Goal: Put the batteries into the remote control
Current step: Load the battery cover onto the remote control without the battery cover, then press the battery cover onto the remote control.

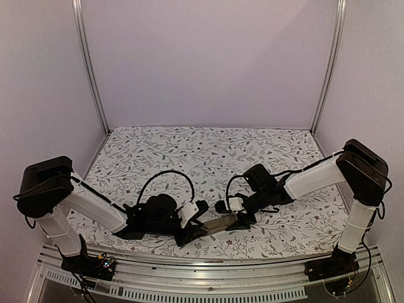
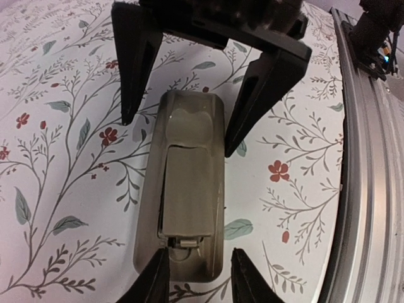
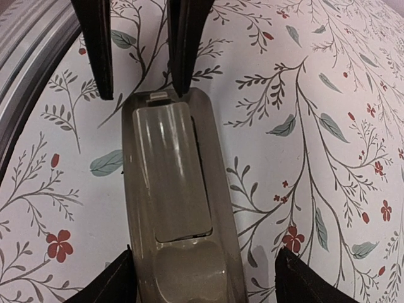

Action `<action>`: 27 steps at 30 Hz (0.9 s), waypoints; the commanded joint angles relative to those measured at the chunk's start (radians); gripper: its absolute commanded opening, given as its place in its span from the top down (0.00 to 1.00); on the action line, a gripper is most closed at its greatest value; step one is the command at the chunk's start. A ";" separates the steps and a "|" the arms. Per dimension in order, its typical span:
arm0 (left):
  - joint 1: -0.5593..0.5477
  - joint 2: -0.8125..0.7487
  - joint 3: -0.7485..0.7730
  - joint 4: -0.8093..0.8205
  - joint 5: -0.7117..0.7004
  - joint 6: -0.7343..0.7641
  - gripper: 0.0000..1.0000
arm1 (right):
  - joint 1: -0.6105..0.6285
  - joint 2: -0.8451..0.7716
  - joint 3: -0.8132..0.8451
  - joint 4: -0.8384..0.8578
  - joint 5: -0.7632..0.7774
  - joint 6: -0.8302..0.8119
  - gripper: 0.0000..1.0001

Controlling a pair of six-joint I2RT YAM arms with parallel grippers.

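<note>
The left hand [image 2: 200, 250] and right hand [image 3: 205, 249], both spread and empty, straddle opposite ends of one remote [image 2: 189, 189]. It lies back-up, lengthwise between them, its latch [image 2: 186, 242] toward the left hand.

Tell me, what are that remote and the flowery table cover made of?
The remote control looks like moulded plastic, tan-grey and semi-glossy: light streaks shine along its back. The table cover seems printed cloth or vinyl, matte, with a flat floral pattern; I cannot tell which.

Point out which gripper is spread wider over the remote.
The right gripper, straddling the remote control's plain end; the left gripper sits narrower at its latch.
</note>
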 commanded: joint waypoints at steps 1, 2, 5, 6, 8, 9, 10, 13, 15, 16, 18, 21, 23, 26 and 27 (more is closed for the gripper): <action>0.005 -0.050 -0.023 -0.054 -0.014 0.007 0.66 | -0.004 0.027 0.020 -0.018 0.014 0.006 0.27; 0.006 -0.057 -0.026 -0.059 -0.013 0.005 0.65 | -0.004 0.027 0.021 -0.018 0.014 0.007 0.27; 0.006 -0.083 -0.038 -0.063 0.001 0.000 0.64 | -0.004 0.025 0.022 -0.019 0.010 0.009 0.27; 0.006 -0.092 -0.044 -0.062 0.006 -0.002 0.64 | -0.004 0.022 0.023 -0.019 0.009 0.008 0.26; 0.005 -0.115 -0.060 -0.057 0.000 -0.006 0.64 | -0.004 0.010 0.025 -0.019 0.001 0.012 0.27; 0.005 -0.129 -0.068 -0.051 -0.009 -0.007 0.64 | -0.004 0.003 0.027 -0.019 -0.007 0.014 0.26; 0.007 -0.142 -0.075 -0.046 -0.022 -0.009 0.64 | -0.004 -0.006 0.027 -0.019 -0.016 0.016 0.26; 0.008 -0.155 -0.080 -0.048 -0.053 -0.013 0.67 | -0.004 -0.044 0.028 -0.015 -0.056 0.021 0.26; 0.008 -0.135 -0.069 -0.067 -0.071 -0.016 0.69 | -0.004 -0.076 0.028 -0.007 -0.090 0.030 0.26; 0.008 -0.120 -0.062 -0.072 -0.080 -0.017 0.71 | -0.005 -0.090 0.029 -0.006 -0.110 0.031 0.26; 0.009 -0.088 -0.047 -0.079 -0.087 -0.018 0.74 | -0.004 -0.117 0.036 -0.006 -0.133 0.036 0.25; 0.008 -0.060 -0.026 -0.071 -0.086 -0.021 0.77 | -0.004 -0.151 0.044 -0.009 -0.157 0.060 0.25; 0.009 -0.059 -0.033 -0.056 -0.086 -0.031 0.77 | -0.004 -0.173 0.046 -0.001 -0.169 0.124 0.26; 0.009 -0.079 -0.064 -0.027 -0.107 -0.046 0.76 | -0.003 -0.209 0.031 0.062 -0.137 0.268 0.39; 0.009 -0.087 -0.073 -0.021 -0.114 -0.051 0.75 | 0.000 -0.224 0.025 0.092 -0.105 0.374 0.52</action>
